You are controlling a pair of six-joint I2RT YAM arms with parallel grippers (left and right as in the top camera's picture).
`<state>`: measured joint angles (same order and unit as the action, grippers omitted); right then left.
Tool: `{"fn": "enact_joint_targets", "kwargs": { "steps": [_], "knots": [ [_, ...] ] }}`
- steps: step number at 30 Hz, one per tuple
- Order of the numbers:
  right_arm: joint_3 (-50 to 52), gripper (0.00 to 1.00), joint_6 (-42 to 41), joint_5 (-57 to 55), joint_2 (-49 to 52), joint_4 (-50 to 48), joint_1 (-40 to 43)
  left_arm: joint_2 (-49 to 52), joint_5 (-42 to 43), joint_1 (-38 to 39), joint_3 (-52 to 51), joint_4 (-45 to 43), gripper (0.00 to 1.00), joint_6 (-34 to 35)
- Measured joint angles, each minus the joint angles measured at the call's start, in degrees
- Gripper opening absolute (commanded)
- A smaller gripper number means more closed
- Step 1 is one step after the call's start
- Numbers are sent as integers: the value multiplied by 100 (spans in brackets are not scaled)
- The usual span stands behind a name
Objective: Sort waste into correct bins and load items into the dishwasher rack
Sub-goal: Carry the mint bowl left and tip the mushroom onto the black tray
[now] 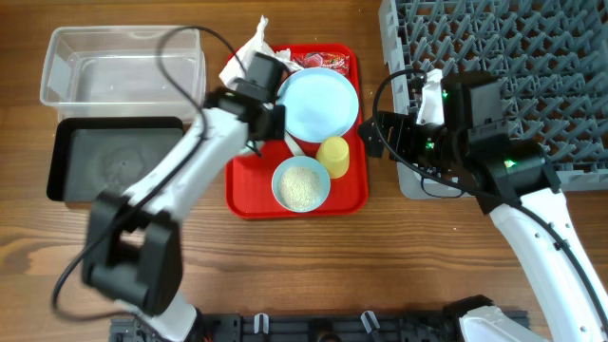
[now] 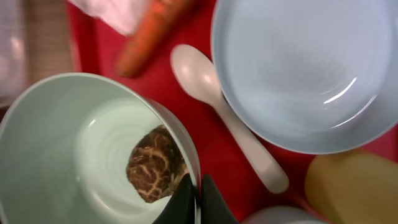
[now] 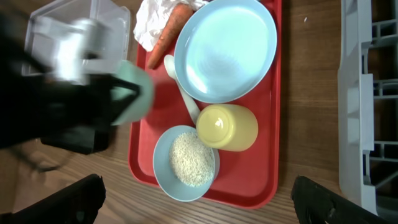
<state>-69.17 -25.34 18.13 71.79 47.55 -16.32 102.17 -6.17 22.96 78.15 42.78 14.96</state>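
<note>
Left tool [image 2: 198, 194] is clamped on the mint bowl [image 2: 50, 143] rim at the red tray's [image 1: 249, 190] left edge, with the brown lump [image 2: 155, 165] inside. Rice [image 1: 302, 188] fills the blue bowl [image 1: 277, 182]. Right tool [image 1: 389, 138] gapes apart beside the rack [image 1: 494, 38].

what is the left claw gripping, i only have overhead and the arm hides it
observer: the left claw is shut on the rim of a pale mint bowl
operator: anything inside it
observer: yes, one small brown food lump sits inside
operator: and the right claw
observer: the right claw is open, with nothing between its fingers
</note>
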Motion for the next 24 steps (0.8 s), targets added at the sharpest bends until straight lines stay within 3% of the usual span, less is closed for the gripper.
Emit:
{"fn": "enact_joint_targets", "kwargs": {
  "steps": [5, 11, 24],
  "knots": [
    [0, 100, 0, -4, 0, -2, 0, -896, 103, -566, 149, 695, 4, 208],
    [0, 100, 0, -20, 0, 0, 0, -1220, 695, -1729, 166, 1453, 4, 251],
    [0, 100, 2, -20, 0, 0, 0, -1099, 3716, -4848, 76, 1578, 4, -942]
  ]
}}
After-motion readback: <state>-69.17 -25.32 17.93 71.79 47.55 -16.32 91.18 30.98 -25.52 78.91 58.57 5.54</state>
